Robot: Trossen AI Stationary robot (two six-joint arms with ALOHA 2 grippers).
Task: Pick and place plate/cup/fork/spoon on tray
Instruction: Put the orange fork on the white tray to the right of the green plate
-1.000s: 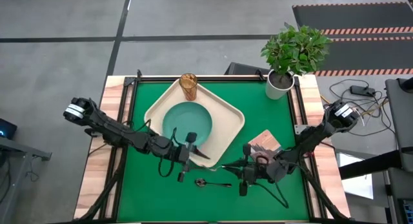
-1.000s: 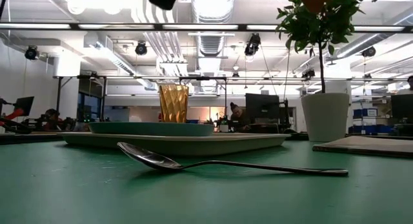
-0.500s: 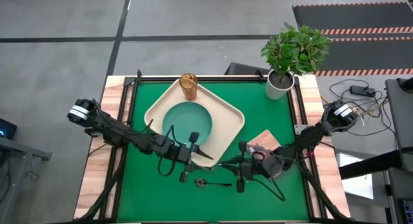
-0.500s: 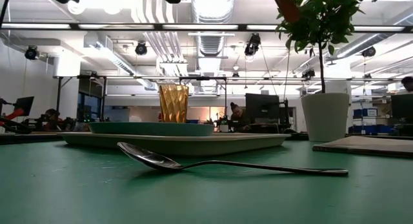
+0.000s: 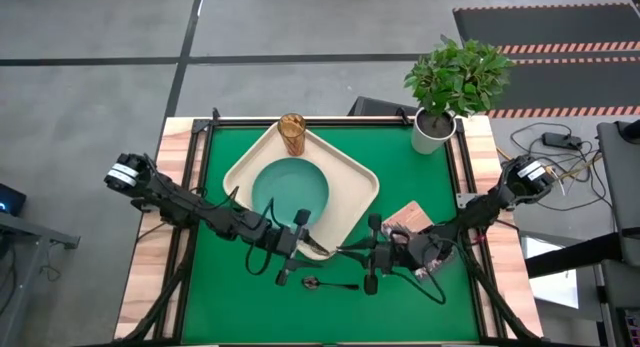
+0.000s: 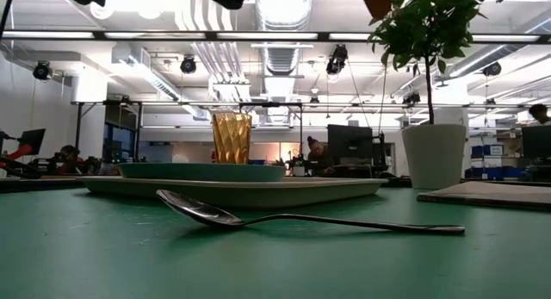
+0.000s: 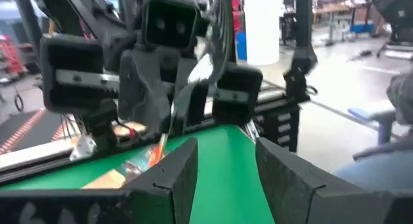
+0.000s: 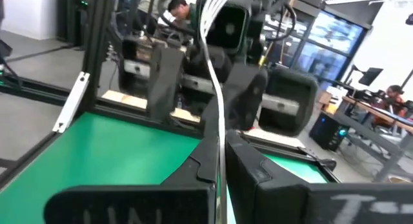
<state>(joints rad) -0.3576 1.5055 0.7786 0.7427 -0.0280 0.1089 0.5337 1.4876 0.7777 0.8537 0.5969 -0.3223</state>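
The round teal-green plate [image 5: 290, 190] is set in the large cream-beige rectangular tray [image 5: 362, 176]; the amber ribbed tumbler [image 5: 292, 133] is placed at its far corner; the small dark metallic spoon [image 5: 328, 283] is laid on the table just before the tray.

There is one tray [image 5: 357, 176], one plate [image 5: 285, 185], one cup [image 5: 292, 133], one spoon [image 5: 330, 284] and one fork [image 5: 322, 246]. There is also one plant pot [image 5: 431, 133], one book [image 5: 408, 218] and two pincers.
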